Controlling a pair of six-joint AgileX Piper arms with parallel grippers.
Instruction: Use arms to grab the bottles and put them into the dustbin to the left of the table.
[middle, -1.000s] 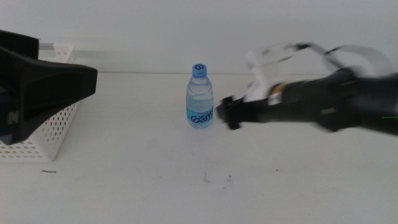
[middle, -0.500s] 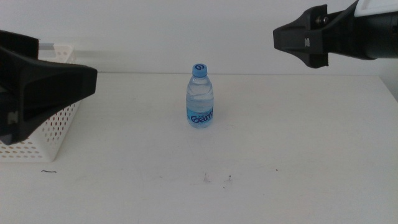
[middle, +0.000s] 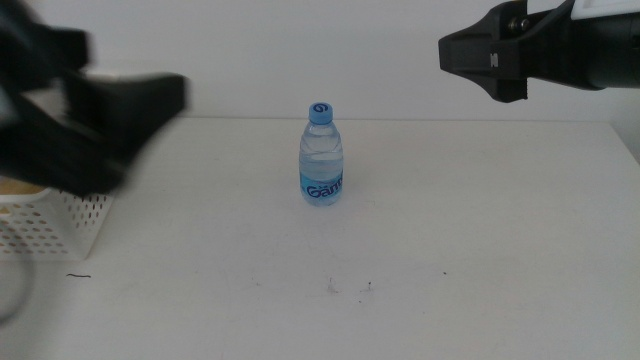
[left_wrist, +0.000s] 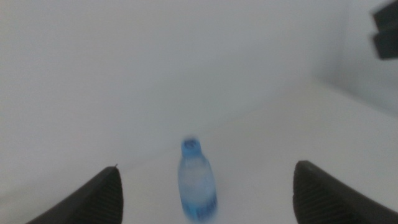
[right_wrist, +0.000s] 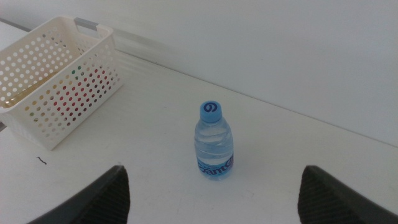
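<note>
A small clear water bottle with a blue cap and label stands upright mid-table. It also shows in the left wrist view, blurred, and in the right wrist view. My left arm is a blurred dark shape over the white dustbin at the left. The left gripper is open and empty, facing the bottle from a distance. My right arm hangs high at the back right. The right gripper is open and empty, well above the bottle. Red and yellow show through the holes of the dustbin.
The white table has a few dark specks near the front and a dark scuff in front of the dustbin. A plain white wall stands behind. The other arm's dark tip shows in the left wrist view.
The right arm rose from beside the bottle to the back right and now holds still. The left arm has just started moving right, now blurred. The bottle has not moved.
</note>
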